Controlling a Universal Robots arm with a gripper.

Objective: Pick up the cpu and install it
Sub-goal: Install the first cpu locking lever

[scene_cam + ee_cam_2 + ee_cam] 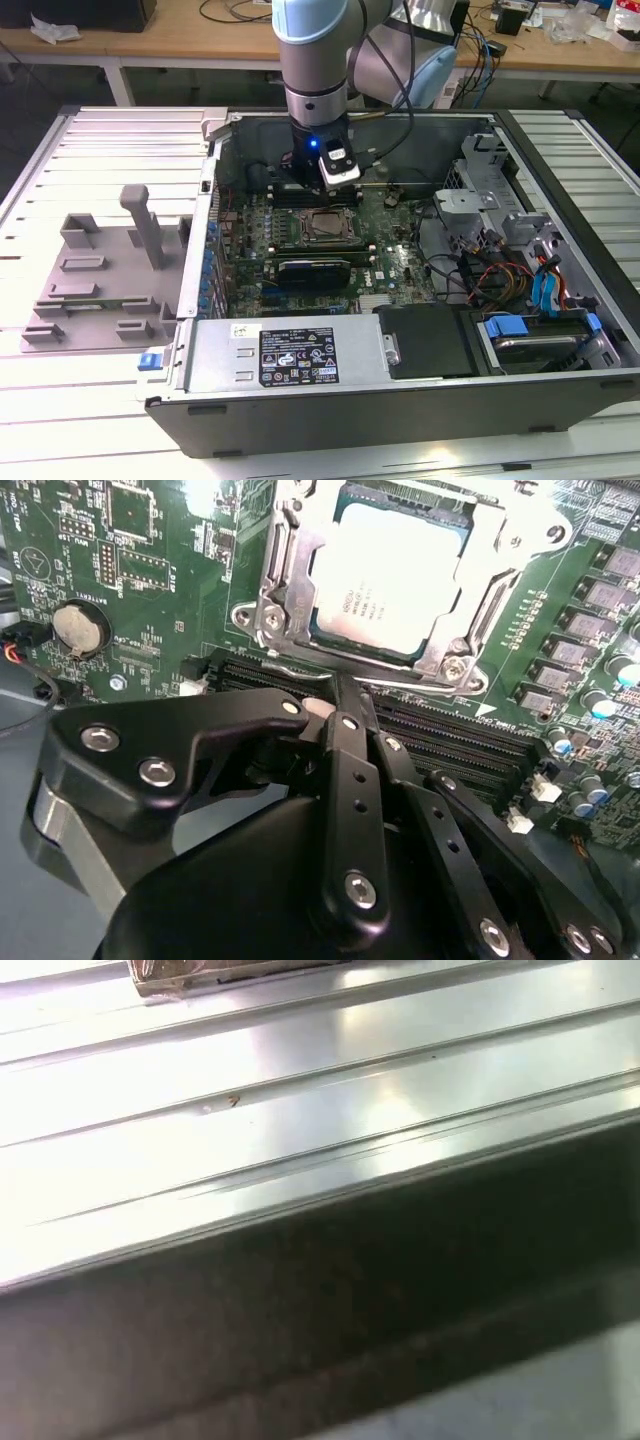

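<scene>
Silver cpu (392, 585) | flat in socket frame (285, 590) | square, face up

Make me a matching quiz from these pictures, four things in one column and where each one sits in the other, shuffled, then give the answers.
Things:
1. cpu
2. gripper
3. grey plastic tray
4. coin battery

Places:
A. on the slatted table, outside the computer case
B. lying in the socket frame
C. on the green board, away from the socket
D. above the black memory slots

Pairs: 1-B, 2-D, 3-A, 4-C
</scene>
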